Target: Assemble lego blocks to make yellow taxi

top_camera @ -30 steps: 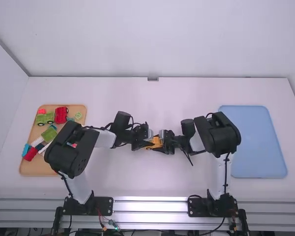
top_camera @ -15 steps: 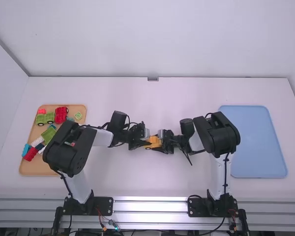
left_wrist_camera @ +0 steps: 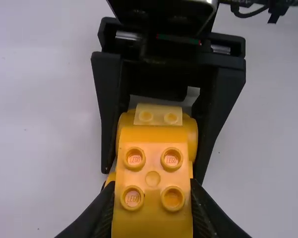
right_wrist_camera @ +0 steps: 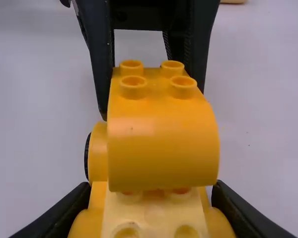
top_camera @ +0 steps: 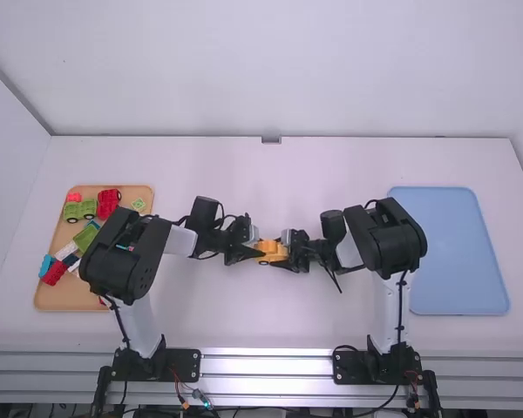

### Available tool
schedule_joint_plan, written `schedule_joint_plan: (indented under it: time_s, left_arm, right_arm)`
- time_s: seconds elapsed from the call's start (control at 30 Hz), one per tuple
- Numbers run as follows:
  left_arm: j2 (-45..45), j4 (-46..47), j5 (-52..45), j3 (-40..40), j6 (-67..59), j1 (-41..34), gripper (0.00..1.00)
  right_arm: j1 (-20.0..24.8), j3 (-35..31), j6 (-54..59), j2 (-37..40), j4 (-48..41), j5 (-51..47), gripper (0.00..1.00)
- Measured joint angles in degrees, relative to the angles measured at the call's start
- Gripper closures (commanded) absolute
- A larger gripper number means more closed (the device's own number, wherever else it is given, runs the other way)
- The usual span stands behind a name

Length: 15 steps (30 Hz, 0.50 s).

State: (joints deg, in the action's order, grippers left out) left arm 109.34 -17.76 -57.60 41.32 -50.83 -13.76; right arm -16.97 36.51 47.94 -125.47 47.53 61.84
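**Yellow block (right_wrist_camera: 159,153) over the car base (right_wrist_camera: 154,215), mid-table (top_camera: 244,322)**

My left gripper (top_camera: 259,253) is closed on the block; my right gripper (top_camera: 286,257) grips the base. Whether the block is fully seated, I can't tell. Well off left lies the brown tray (top_camera: 61,298) of coloured blocks (top_camera: 108,200); right, the blue tray (top_camera: 449,252).

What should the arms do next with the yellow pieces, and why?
Probably press the studded block down with the left gripper while the right gripper steadies the yellow base: base studs show under the block's edge, so it may not be fully seated.
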Motion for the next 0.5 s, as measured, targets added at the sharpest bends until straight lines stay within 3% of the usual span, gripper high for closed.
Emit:
schedule_joint_plan:
  time_s: [0.23,0.5]
  left_arm:
    - [0.04,8.83,-0.07,3.89,-1.77,-0.13,0.99]
    - [0.04,8.87,1.03,4.35,-4.63,-2.97,0.98]
  right_arm:
    - [0.00,0.00,0.04,0.00,-0.07,0.00,0.53]
    - [0.00,-0.26,0.20,0.00,-0.20,0.68,0.53]
